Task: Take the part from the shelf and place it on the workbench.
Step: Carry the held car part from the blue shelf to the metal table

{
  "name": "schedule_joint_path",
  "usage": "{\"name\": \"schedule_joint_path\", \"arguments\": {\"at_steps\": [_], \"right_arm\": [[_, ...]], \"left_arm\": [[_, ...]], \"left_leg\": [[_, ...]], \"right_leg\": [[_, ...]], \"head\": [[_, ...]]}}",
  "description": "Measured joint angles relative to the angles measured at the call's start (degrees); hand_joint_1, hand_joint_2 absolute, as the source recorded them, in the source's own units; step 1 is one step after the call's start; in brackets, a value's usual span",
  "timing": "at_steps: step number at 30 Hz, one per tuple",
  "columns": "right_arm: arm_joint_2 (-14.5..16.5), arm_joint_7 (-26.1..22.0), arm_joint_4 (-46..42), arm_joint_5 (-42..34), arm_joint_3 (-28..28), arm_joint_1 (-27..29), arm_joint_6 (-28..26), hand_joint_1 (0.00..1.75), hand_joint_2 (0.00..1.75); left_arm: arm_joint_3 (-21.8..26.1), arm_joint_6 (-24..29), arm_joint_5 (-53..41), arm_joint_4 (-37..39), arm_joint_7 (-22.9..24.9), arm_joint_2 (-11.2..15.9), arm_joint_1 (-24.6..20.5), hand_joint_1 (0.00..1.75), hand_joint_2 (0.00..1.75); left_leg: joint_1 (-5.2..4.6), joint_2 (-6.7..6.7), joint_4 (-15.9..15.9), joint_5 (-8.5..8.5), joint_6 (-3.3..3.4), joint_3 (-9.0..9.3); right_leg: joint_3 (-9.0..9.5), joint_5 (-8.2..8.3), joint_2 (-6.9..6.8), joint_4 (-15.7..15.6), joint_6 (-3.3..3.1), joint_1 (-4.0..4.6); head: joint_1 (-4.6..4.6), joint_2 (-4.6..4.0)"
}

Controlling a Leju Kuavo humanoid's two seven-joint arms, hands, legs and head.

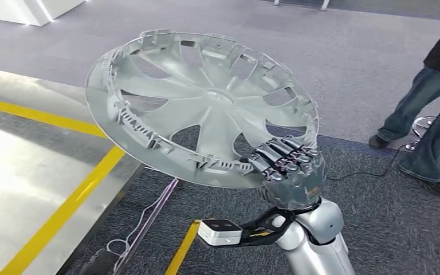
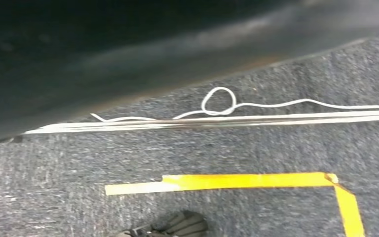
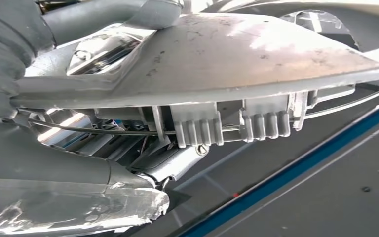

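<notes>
Head view: right hand (image 1: 289, 175) grips the hubcap (image 1: 203, 103) by its near rim only, held tilted in the air beside the workbench (image 1: 28, 172); one-edge hold could let it slip or swing. Left wrist view: left hand (image 2: 170, 227) barely visible, state unclear. Right wrist view: hubcap (image 3: 217, 64) silver, spoked, clips under rim.

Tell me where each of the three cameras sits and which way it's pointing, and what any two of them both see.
Head view: high on the body, looking forward and down at the wheel cover; right hand grips its rim.
Left wrist view: at the hanging left arm, facing the carpet, yellow tape and white cable; left hand at the edge.
Right wrist view: behind the right hand, close under the cover's rim.
Shared: the head and right wrist views both show the wheel cover.
</notes>
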Motion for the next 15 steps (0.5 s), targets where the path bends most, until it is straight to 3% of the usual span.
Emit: {"name": "schedule_joint_path", "arguments": {"at_steps": [1, 3, 5, 7, 8, 9, 11, 13, 15], "right_arm": [[0.0, 0.0, 0.0, 0.01, -0.02, 0.0, 0.0, 1.75, 1.75], [0.0, 0.0, 0.0, 0.01, -0.04, 0.0, 0.0, 1.75, 1.75], [-0.02, 0.0, 0.01, 0.01, -0.06, -0.01, 0.0, 1.75, 1.75], [-0.03, -0.01, 0.01, 0.03, -0.07, -0.02, 0.0, 1.75, 1.75], [-0.02, -0.02, 0.0, 0.03, -0.05, -0.02, 0.0, 1.75, 1.75], [0.0, -0.02, 0.0, 0.05, -0.01, -0.03, 0.0, 1.75, 1.75], [0.03, 0.01, -0.02, 0.02, 0.08, -0.05, 0.0, 1.75, 1.75], [0.04, 0.02, -0.02, -0.04, 0.11, -0.05, 0.0, 1.75, 1.75], [0.04, 0.02, 0.0, -0.04, 0.11, -0.05, 0.0, 1.75, 1.75]], "left_arm": [[-0.01, 0.4, -0.28, 0.0, 0.03, 0.0, 0.04, 0.0, 0.0], [-0.02, 0.94, -0.71, 0.0, 0.09, -0.01, 0.08, 0.0, 0.0], [-0.02, 1.15, -0.91, 0.0, 0.12, 0.01, 0.02, 0.0, 0.0], [-0.02, 1.33, -0.96, 0.0, 0.15, 0.08, 0.05, 0.0, 0.0], [-0.02, 1.51, -0.95, 0.0, 0.2, 0.21, 0.15, 0.0, 0.0], [-0.03, 1.71, -0.93, 0.0, 0.23, 0.32, 0.28, 0.0, 0.0], [-0.01, 2.14, -0.83, 0.0, 0.43, 0.74, 0.35, 0.0, 0.0], [0.05, 2.36, -0.54, 0.0, 0.77, 1.3, 0.14, 0.0, 0.0], [0.26, 2.45, -0.2, 0.01, 1.04, 1.92, 0.11, 0.0, 0.0]], "left_leg": [[0.02, -0.84, 0.03, 0.0, -0.01, 0.03], [0.15, -2.55, 0.17, -0.08, -0.14, 0.13], [0.22, -4.02, 0.56, -0.15, -0.64, -0.18], [0.45, -5.23, 0.78, 0.07, -1.41, -0.83], [0.61, -5.88, 0.77, 0.23, -1.77, -1.07], [0.67, -5.82, 0.82, 0.19, -2.11, -1.22], [0.53, -3.38, 3.02, -1.22, -2.72, -2.24], [0.53, -0.12, 9.49, -4.52, -3.24, -5.22], [0.7, 0.76, 15.78, -6.75, -3.52, -8.22]], "right_leg": [[-0.39, 1.03, 0.08, -0.11, -0.02, -0.02], [1.8, 5.62, 1.08, -6.37, -0.1, -0.25], [4.87, 8.59, 4.04, -13.21, -0.13, -0.72], [5.9, 8.69, 5.64, -15.26, -0.19, -0.82], [5.99, 8.68, 5.12, -15.5, -0.35, -0.8], [6.08, 8.76, 4.44, -15.58, -0.58, -0.79], [6.49, 8.82, 2.85, -15.91, -1.29, -0.89], [6.79, 8.63, 1.13, -16.01, -1.89, -0.7], [6.94, 8.4, -0.57, -16.0, -2.15, -0.49]], "head": [[0.01, 0.0], [0.02, 0.0], [0.0, 0.0], [-0.04, 0.0], [-0.07, 0.0], [-0.08, 0.0], [-0.41, 0.0], [-0.71, 0.0], [-0.73, 0.0]]}}
